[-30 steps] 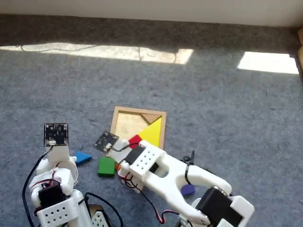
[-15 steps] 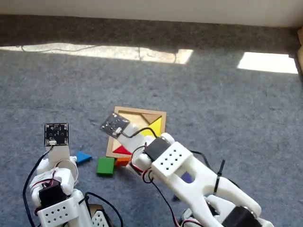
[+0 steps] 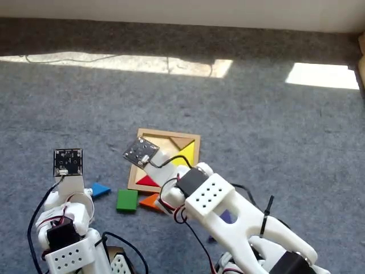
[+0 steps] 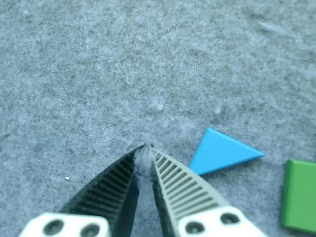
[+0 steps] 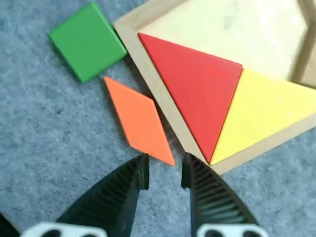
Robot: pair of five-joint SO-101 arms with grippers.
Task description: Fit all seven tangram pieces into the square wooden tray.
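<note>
Tangram pieces lie partly in the tray and partly on the carpet. Your right gripper (image 5: 164, 165) hangs with its jaws a little apart and nothing between them. One corner of the orange parallelogram (image 5: 139, 121) sits just off its tips. That piece lies flat on the grey carpet (image 3: 256, 125), just outside the near edge of the square wooden tray (image 5: 143, 66).

Inside the tray, the red triangle (image 5: 197, 89) fills the near left part. The yellow triangle (image 5: 261, 113) lies to its right, and the two touch along one edge. The far left part of the tray floor is bare wood.

The green square (image 5: 87, 41) is on the carpet just left of the orange piece and a little apart from it. A purple piece (image 3: 227, 216) shows partly from under the right arm, near and right of the tray.

Your left gripper (image 4: 146, 148) has its jaws closed tip to tip, holding nothing, above bare carpet well left of the tray. The blue triangle (image 4: 219, 152) lies just to its right, between it and the green square.
</note>
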